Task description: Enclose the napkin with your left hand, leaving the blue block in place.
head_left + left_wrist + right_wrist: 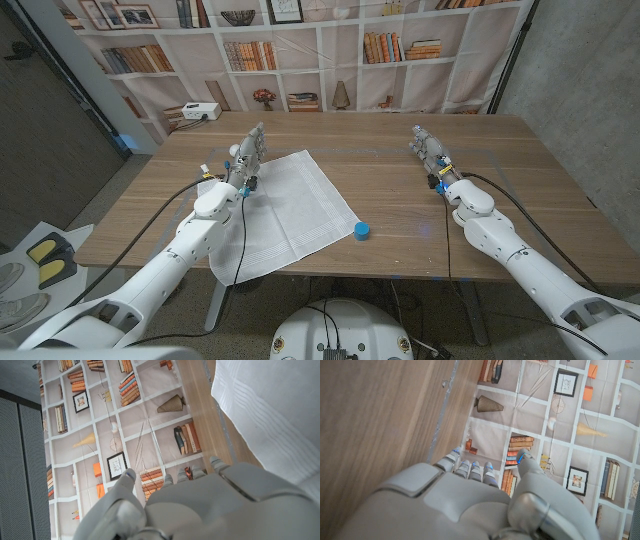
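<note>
White napkin (285, 212) lies spread on the wooden table (400, 190), front corner overhanging the edge. Left hand (246, 160) stands at its left side, fingers extended, empty (likely staged to close). Blue block (362, 231) just beside the napkin's right edge. Right hand (430, 151) empty, well apart.

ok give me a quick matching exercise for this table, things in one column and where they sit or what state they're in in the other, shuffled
Things:
1. napkin
2. blue block
3. left hand
4. right hand

Places or states:
A. above bare wood, away from the cloth, holding nothing
B. spread out, one corner hanging over the table's near edge
C. at the cloth's far left edge, holding nothing
D. just off the cloth's right corner, near the front edge

Pairs: 1-B, 2-D, 3-C, 4-A
</note>
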`<state>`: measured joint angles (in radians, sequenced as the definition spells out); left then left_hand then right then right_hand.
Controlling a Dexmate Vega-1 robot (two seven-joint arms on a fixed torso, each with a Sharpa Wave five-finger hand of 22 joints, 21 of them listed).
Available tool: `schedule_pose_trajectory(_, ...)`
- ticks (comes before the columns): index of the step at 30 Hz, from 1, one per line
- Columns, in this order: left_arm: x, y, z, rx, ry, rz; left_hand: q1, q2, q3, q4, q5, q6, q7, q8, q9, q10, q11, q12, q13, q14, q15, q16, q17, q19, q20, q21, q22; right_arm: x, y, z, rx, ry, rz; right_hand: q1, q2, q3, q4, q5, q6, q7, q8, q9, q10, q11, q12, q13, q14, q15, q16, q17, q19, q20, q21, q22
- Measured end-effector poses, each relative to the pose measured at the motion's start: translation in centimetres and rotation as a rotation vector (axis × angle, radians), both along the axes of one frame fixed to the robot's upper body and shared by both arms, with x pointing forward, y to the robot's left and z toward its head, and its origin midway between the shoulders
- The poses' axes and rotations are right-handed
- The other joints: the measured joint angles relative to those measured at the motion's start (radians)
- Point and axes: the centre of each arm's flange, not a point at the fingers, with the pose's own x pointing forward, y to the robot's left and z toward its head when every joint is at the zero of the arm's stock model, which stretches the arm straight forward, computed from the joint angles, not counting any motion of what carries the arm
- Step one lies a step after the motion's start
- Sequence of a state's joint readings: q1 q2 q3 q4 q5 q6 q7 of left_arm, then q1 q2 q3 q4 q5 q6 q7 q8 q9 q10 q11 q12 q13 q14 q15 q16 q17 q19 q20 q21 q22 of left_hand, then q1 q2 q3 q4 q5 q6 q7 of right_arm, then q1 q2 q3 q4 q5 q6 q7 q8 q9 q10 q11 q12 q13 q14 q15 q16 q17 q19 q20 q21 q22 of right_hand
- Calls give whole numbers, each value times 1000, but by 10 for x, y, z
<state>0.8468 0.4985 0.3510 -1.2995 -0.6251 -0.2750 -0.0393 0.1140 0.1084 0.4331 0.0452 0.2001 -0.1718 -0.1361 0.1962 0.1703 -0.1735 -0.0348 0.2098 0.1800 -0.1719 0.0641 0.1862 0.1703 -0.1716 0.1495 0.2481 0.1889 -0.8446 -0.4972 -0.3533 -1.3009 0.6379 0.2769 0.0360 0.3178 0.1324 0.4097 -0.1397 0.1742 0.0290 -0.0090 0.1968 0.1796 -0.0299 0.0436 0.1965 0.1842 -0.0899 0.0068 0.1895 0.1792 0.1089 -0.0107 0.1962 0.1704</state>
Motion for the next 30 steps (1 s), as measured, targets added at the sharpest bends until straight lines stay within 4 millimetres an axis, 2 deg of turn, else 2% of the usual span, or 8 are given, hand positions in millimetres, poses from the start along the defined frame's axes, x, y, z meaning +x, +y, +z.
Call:
schedule_pose_trajectory(4, -1, -1, -1, 20, 13, 25, 47, 21, 27, -27, -3, 0, 1, 8, 5, 1, 59, 17, 4, -3, 24, 11, 5, 5, 29, 16, 5, 0, 2, -1, -6, 6, 6, 1, 1, 0, 0, 0, 0, 0, 0, 0, 9, 9, 0, 0, 6, 6, 0, 0, 4, 4, 0, 0)
schedule_pose_trajectory(6, -3, -1, 0, 29, 16, 43, 70, 30, 41, -41, -8, 0, 9, 13, 5, 1, 75, 21, 4, 2, 29, 14, 5, 21, 37, 19, 5, 0, 2, -2, -8, 8, 7, 1, 1, 0, 0, 0, 0, 0, 0, 0, 9, 9, 0, 0, 5, 6, 7, 0, 5, 6, 0, 0)
schedule_pose_trajectory(8, -4, -1, 1, 53, 27, 86, 81, 36, 52, -52, -8, 0, 12, 15, 5, 2, 79, 25, 6, -3, 34, 14, 5, 35, 37, 22, 5, 0, 2, -2, -7, 8, 8, 1, 1, 0, 0, 0, 2, -2, 0, 0, 9, 9, 0, 0, 8, 15, 7, 0, 5, 6, 0, 0)
schedule_pose_trajectory(13, -9, 2, 5, 105, 40, 166, 95, 42, 67, -59, -16, -2, 20, 15, 5, -1, 87, 32, 9, 1, 38, 14, 5, 45, 40, 30, 9, -1, 1, -2, -7, 5, 8, 1, 1, 0, 0, 0, 5, -5, 0, 0, 18, 18, 0, 0, 7, 15, 7, 0, 11, 11, 0, 0)
schedule_pose_trajectory(16, -7, 6, 1, 140, 67, 225, 104, 41, 72, -63, -16, 0, 22, 15, 5, 5, 92, 32, 9, 2, 40, 14, 5, 50, 34, 30, 9, -2, 0, -2, 2, 1, 7, 1, 1, 0, 0, 0, 12, -12, 0, 0, 23, 23, 6, 0, 13, 20, 7, 0, 11, 11, 2, 0)
schedule_pose_trajectory(22, -12, 12, 7, 208, 81, 319, 109, 46, 77, -69, -16, 0, 22, 15, 5, -1, 98, 38, 9, 2, 40, 14, 5, 54, 32, 30, 9, -8, -3, 0, 7, -15, 5, 1, 1, 0, 0, 0, 17, -10, 0, 0, 32, 32, 8, 0, 17, 24, 11, 0, 16, 16, 4, 0)
schedule_pose_trajectory(23, -16, 12, 13, 229, 74, 337, 110, 46, 77, -69, -16, 0, 22, 15, 5, -1, 98, 38, 9, 2, 40, 14, 5, 61, 31, 32, 9, -10, -4, 1, 9, -24, 2, 1, 1, 0, 0, 0, 20, -13, 0, 0, 32, 31, 8, 0, 20, 24, 11, 0, 18, 18, 4, 0)
schedule_pose_trajectory(30, -18, 20, 19, 330, 129, 464, 126, 29, 78, -79, -23, 0, 22, 15, 5, -1, 98, 42, 9, 2, 40, 14, 4, 66, 29, 32, 9, -20, -13, 2, 32, -49, -22, 1, 1, 0, 0, 0, 21, -14, 0, 0, 43, 35, 8, 0, 28, 27, 11, 0, 18, 18, 4, 0)
